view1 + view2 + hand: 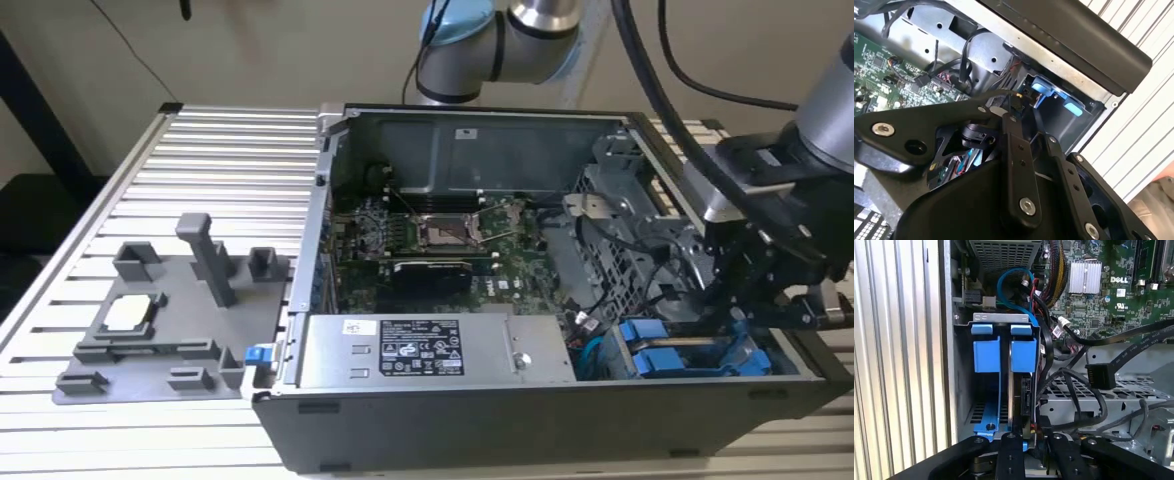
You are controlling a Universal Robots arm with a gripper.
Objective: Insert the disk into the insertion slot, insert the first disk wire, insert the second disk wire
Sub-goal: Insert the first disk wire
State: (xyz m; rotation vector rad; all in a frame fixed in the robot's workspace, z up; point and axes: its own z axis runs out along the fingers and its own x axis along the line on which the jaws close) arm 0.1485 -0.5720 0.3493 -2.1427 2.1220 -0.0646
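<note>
The disk (1022, 357), in its blue frame, stands edge-on inside the insertion slot (961, 390), the grey metal bay at the case's front corner on the exterior view's right (694, 352). A second blue-tabbed frame (986, 354) sits beside it. My gripper (731, 312) reaches down into the case at the disk's connector end. In the second wrist view its black fingers (1013, 135) converge on a small connector of a black disk wire (985, 96), and my gripper (1017, 100) is part open. A second black wire connector (1100, 375) hangs loose over the drive cage.
The open black case (534, 420) holds a green motherboard (441, 235) and a silver power-supply box (427, 350). A blue cable (1011, 277) and bundled black wires crowd the bay. A grey fixture plate (160, 320) lies on the slatted table on the exterior view's left.
</note>
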